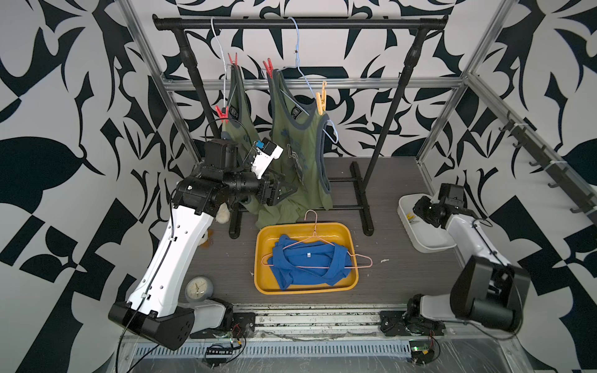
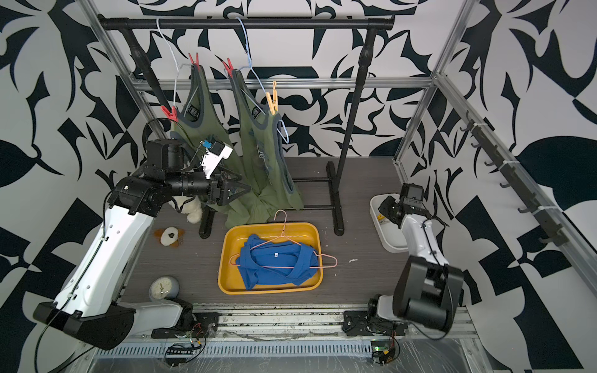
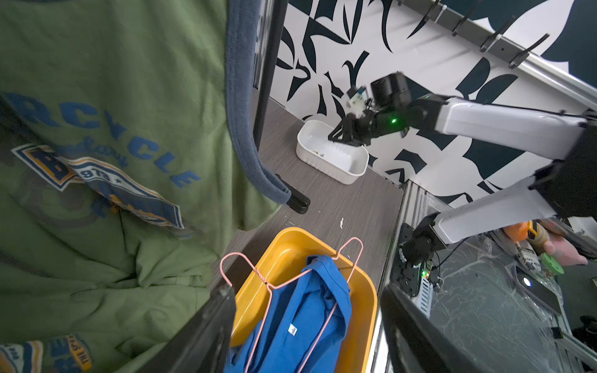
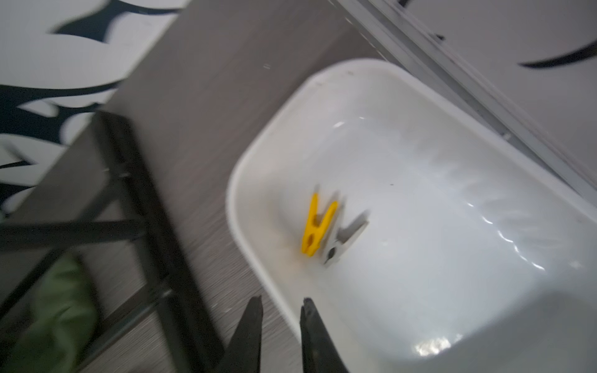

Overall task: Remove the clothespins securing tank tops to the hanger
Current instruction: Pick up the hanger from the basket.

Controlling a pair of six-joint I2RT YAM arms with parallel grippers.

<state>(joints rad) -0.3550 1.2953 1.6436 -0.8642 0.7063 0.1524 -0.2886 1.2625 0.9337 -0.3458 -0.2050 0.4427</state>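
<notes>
Left claw (image 3: 307, 287), spread wide and empty, hangs at the hems of two olive tank tops (image 1: 297, 142) on the rack (image 1: 300, 23), seemingly to steady the cloth; my forearm hides any contact. Three red clothespins (image 1: 232, 59) and one yellow clothespin (image 1: 320, 97) grip straps to the hangers (image 1: 298, 61). On the surface (image 1: 226, 264), the blue tank top (image 1: 307, 261) lies unpinned in a yellow tray (image 1: 262, 255). Right claw (image 4: 281, 302), narrowly parted and pinching nothing, hovers at the white bin (image 4: 420, 200), where a second yellow clothespin (image 4: 318, 226) and a grey clothespin (image 4: 344, 240) lie collected, blurred.
</notes>
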